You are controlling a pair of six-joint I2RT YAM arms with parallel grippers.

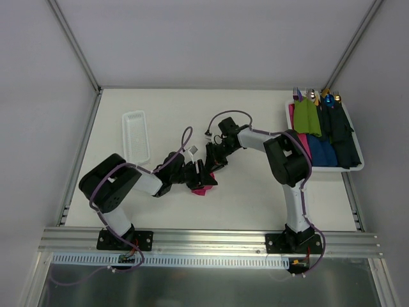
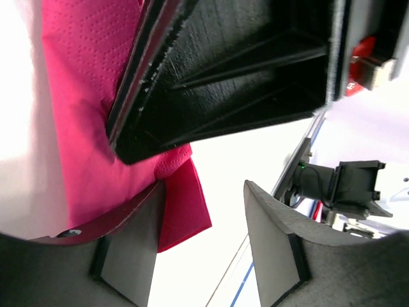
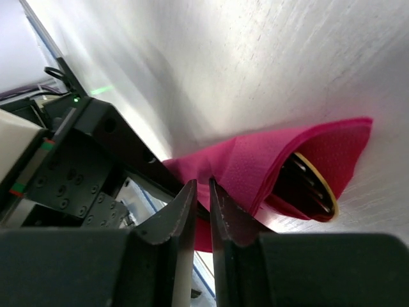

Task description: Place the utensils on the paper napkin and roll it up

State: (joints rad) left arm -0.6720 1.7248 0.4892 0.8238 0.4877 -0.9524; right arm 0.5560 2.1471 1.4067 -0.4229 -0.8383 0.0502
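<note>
Noted dimpled paper napkin [image 3: 255, 163] rolled into a loose tube at centre of table [image 1: 255, 198]. Seen only from right wrist: gold-rimmed utensils [image 3: 314, 187] inside its open end. Found left gripper [image 2: 204, 192] apart beside it; right gripper [image 3: 202, 188] nearly together, hold unclear.

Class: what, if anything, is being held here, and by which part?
The right tool seems to pinch the paper napkin by its folded edge, opposite the open end showing the utensils. The left tool is open, holding nothing.
</note>
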